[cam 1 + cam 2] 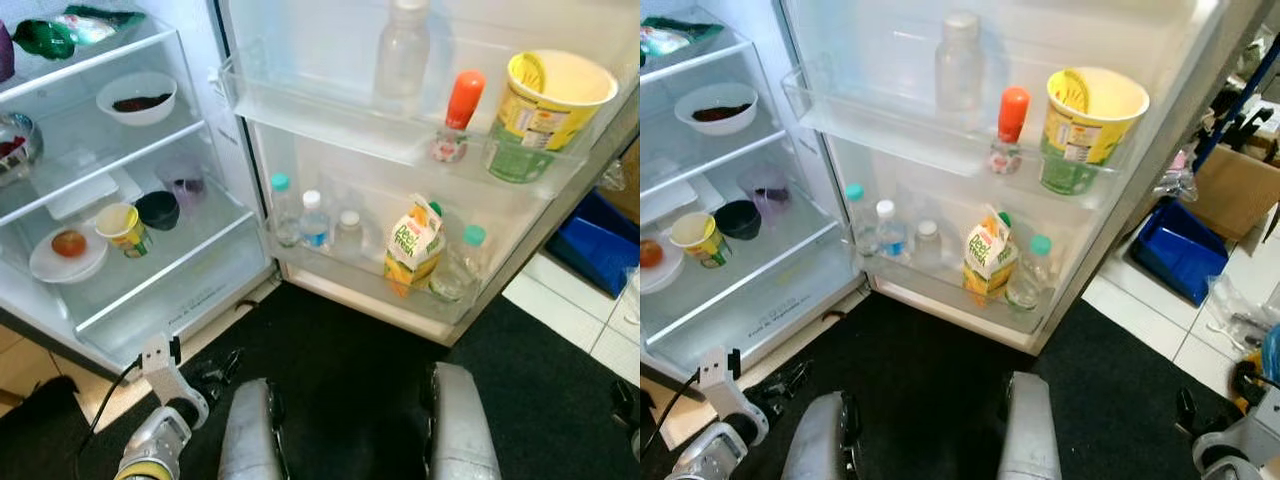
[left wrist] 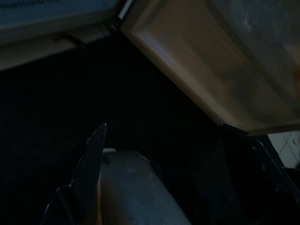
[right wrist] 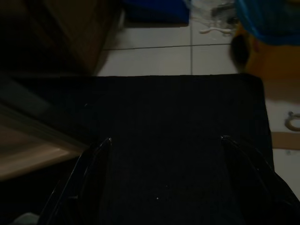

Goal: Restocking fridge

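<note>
We are facing the open fridge door [image 1: 560, 200], both arms hanging low: right gripper [image 3: 164, 140] spread wide over the black mat [image 3: 178, 117], left gripper [image 2: 159, 136] also parted.

— Where's my head camera looking?
— Both eyes face forward and down into the open white fridge door [image 1: 420, 150].
— And my wrists?
— They hang low, close over the black floor mat [image 3: 178, 140].

Open fridge door [image 1: 1110, 230]: juice carton [image 1: 989, 257] between small bottles on lower shelf, yellow tub [image 1: 1088, 125] and orange-capped bottle [image 1: 1010, 127] above; black mat [image 1: 940, 370] below.
</note>
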